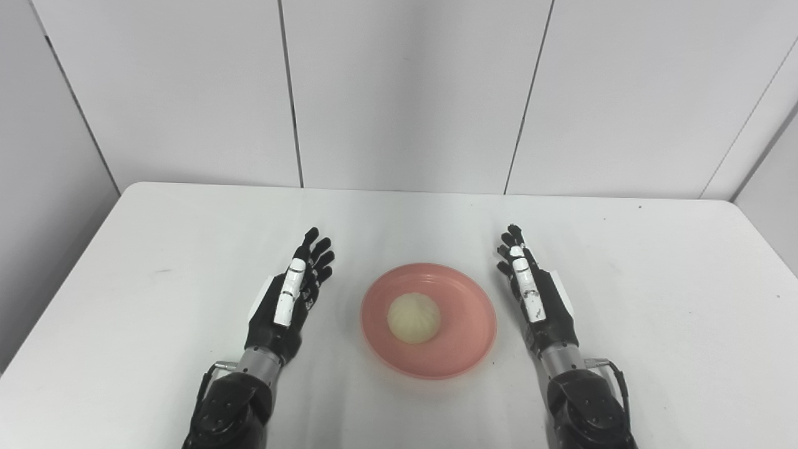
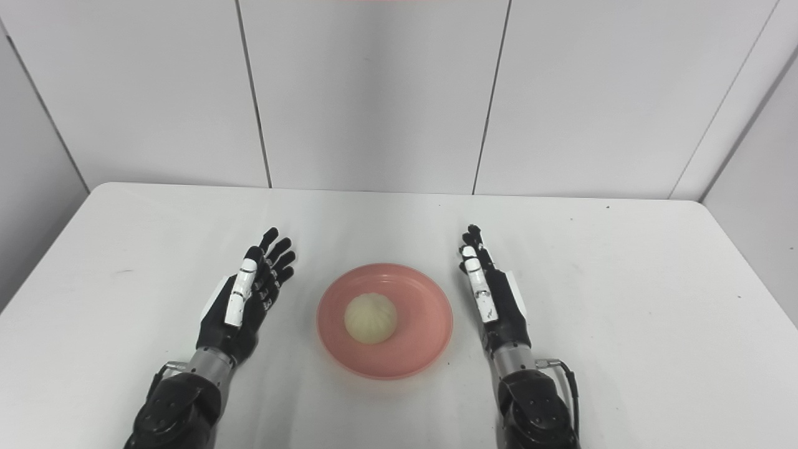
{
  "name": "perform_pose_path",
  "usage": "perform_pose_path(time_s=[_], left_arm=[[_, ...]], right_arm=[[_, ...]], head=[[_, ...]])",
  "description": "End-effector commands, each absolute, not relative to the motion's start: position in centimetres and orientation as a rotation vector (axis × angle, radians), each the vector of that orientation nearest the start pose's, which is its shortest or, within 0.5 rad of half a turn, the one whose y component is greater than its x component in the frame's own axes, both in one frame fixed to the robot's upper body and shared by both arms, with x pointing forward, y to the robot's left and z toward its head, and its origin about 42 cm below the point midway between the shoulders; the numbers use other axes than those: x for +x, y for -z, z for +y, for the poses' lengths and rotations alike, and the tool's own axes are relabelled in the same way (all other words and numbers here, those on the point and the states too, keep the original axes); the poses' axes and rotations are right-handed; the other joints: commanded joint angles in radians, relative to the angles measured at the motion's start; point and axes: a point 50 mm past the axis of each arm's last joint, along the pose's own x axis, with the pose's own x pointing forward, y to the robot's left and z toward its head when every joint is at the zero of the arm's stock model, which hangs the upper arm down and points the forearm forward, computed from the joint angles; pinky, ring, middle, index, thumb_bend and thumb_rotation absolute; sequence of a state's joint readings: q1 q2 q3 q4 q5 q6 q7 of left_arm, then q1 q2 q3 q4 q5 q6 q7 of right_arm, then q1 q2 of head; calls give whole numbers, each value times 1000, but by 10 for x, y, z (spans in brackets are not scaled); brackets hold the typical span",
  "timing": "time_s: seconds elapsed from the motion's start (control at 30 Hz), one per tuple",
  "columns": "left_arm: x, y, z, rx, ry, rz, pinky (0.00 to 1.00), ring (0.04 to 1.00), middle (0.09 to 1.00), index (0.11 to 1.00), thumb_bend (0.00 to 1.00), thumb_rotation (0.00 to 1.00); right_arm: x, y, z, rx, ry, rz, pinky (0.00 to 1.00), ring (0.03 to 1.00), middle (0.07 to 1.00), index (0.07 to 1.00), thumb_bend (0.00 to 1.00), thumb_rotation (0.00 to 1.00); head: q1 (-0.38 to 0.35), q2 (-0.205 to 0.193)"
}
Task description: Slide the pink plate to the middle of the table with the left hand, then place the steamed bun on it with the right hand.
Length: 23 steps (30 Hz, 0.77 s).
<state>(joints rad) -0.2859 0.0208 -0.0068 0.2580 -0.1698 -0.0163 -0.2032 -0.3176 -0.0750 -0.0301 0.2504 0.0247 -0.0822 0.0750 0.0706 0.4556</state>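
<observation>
You see the pink plate (image 1: 429, 321) already near the middle of the white table (image 1: 124, 262), and the steamed bun (image 1: 414, 318) sits on it, a little left of the plate's centre, so I judge both steps as done. Your left hand (image 1: 290, 298) and your right hand (image 1: 535, 293) stand on each side of the plate, near it but not touching, fingers stretched out and apart, holding nothing. If you must move the bun again, treat it as soft and light: it probably dents under a hard squeeze, so take it low around its round sides with a gentle closing. The plate looks stiff, shallow and smooth, and it will likely slide easily on this surface; push on its raised rim, not on the bun.
</observation>
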Motion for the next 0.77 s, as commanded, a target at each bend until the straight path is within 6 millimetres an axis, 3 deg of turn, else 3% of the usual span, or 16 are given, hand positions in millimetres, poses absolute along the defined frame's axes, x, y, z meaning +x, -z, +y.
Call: perform_pose_path(time_s=[0.0, 0.33, 0.73], left_arm=[[362, -86, 188, -137, 261, 100, 990, 974, 985, 1000, 547, 1000], [362, -89, 188, -139, 269, 110, 995, 975, 988, 1000, 545, 1000], [360, -88, 193, -136, 267, 115, 994, 974, 986, 1000, 543, 1000]], right_arm=[[386, -128, -216, -49, -107, -135, 948, 953, 965, 978, 196, 1000], [388, -124, -218, -68, -83, -144, 926, 935, 944, 954, 185, 1000], [383, -122, -213, -82, -80, -127, 917, 926, 937, 952, 194, 1000]], head=[[-2, -4], [34, 5], [11, -4]])
